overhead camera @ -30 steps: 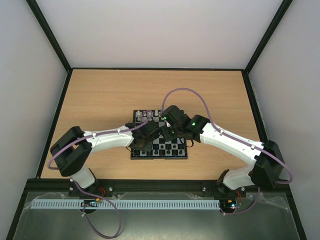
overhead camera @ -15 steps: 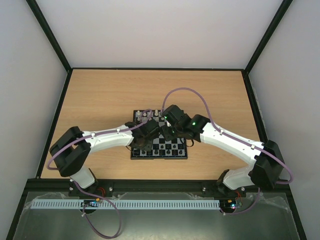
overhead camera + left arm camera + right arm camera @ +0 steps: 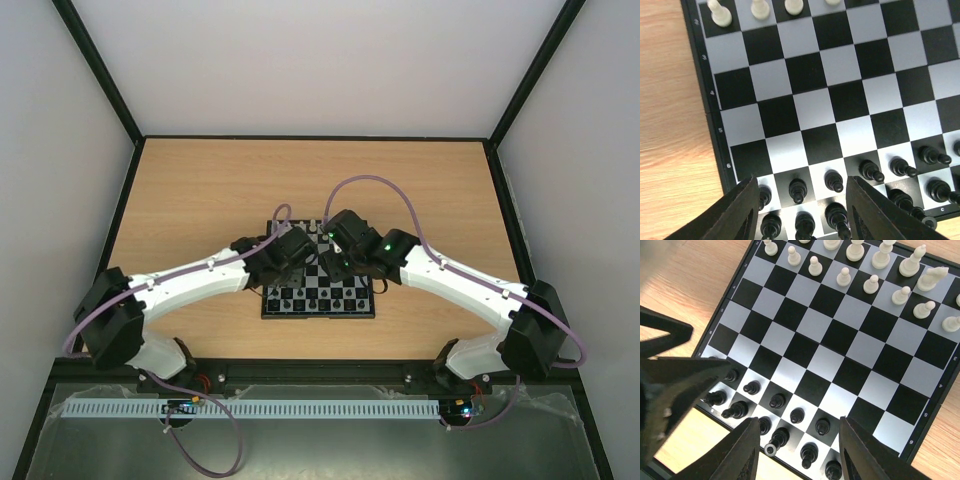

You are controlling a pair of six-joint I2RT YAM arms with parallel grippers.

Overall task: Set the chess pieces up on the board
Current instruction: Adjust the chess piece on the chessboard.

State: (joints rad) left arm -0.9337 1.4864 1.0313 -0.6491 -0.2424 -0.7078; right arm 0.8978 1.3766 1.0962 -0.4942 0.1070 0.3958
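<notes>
**Overhead view.** Light is bright, even and diffuse, coming from above. The arms cast only faint, soft shadows on the worktop (image 3: 200,190). The board (image 3: 318,315) is small in frame and its pieces are barely resolved. A green lamp (image 3: 386,246) glows on the right arm (image 3: 450,280).

**Left wrist view.** The board is sharp. The black pieces (image 3: 798,190) carry small highlights, and the pale squares show a cool grey sheen. The left hand (image 3: 801,207) has dark, slightly soft fingers (image 3: 740,215).

**Right wrist view.** The board centre is sharp. The white pieces (image 3: 871,284) throw short, soft shadows. The left arm (image 3: 670,390) is a blurred dark mass, and the top-left corner is washed out. The right hand (image 3: 799,445) is soft-edged.
</notes>
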